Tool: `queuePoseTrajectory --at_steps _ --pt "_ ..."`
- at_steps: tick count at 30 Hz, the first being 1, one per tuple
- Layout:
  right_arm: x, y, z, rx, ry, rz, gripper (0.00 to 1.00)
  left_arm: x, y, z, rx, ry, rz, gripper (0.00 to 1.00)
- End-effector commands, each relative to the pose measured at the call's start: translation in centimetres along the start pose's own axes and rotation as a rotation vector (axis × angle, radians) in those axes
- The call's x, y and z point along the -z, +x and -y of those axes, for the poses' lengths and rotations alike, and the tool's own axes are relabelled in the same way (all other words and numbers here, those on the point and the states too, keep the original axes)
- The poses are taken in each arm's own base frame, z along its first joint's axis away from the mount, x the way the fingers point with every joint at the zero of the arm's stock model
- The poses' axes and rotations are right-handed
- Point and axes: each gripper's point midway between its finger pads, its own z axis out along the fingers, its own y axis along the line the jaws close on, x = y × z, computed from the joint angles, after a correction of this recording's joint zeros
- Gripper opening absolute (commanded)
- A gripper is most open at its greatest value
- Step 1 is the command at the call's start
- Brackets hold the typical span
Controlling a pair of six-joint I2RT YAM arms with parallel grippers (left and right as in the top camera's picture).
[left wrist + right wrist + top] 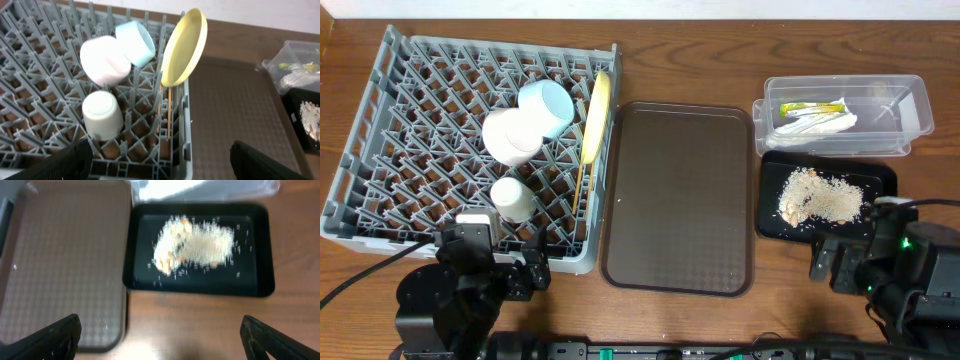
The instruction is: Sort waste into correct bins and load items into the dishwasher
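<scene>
Wooden counter [720, 50], seen from above, with the sorting apparently all but done. At the front edge, the left arm [460, 290] and right arm [910, 265] are held well above the counter. Both wrist views show each arm's jaws spread wide apart and holding nothing.

Beyond the left arm stands the grey dish rack [345, 180]. A small white cup [102, 115] sits upside down among its pegs. Two chopsticks [168, 110] lie along the inside of the rack's right wall; they look thin and light and would likely roll, so a pinch near the middle seems safest. Further back, a white bowl [105, 60] and a blue bowl [136, 42] lean together on their sides. Both are probably smooth, hard and breakable, and are best gripped by the rim. The yellow plate [185, 47] stands on edge against the right wall, stiff and slick, with its upper rim free to take.

A bare brown tray [680, 200] fills the middle of the counter. To the right, the black tray [885, 180] holds the food scraps [820, 195], a loose crumbly heap that no jaws could pinch; lifting the tray by its lip looks like the only way to move it. Farthest off, the clear tub [915, 100] holds the snack wrapper [810, 107] and white paper [825, 123], both light, soft and easily crushed.
</scene>
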Motion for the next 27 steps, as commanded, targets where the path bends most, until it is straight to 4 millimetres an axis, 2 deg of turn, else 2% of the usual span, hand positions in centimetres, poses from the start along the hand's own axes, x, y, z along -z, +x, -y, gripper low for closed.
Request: queuePoseTrajectory --at_steps 1,8,11,18,24,27 --pt "-0.1 1.0 0.1 0.005 0.007 -0.039 0.99 -0.2 0.9 0.1 -0.003 0.011 -0.033 0.91" --pt "-0.1 0.9 0.3 0.011 0.015 -0.036 0.99 -0.1 1.6 0.0 0.002 0.007 -0.061 0.91" --pt "-0.1 -0.3 0.1 0.016 0.006 0.030 0.99 -0.1 2.0 0.0 0.004 0.005 -0.076 0.91" --pt "-1.1 -5.0 -1.3 0.124 -0.068 0.400 0.99 -0.1 2.0 0.0 0.005 0.005 -0.080 0.91" --pt "-1.9 -6.3 -2.1 0.161 -0.132 0.752 0.99 -0.1 2.0 0.0 0.005 0.005 -0.080 0.91" --pt "-2.0 -6.3 -2.1 0.172 -0.142 0.883 0.99 -0.1 2.0 0.0 0.005 0.005 -0.080 0.91"
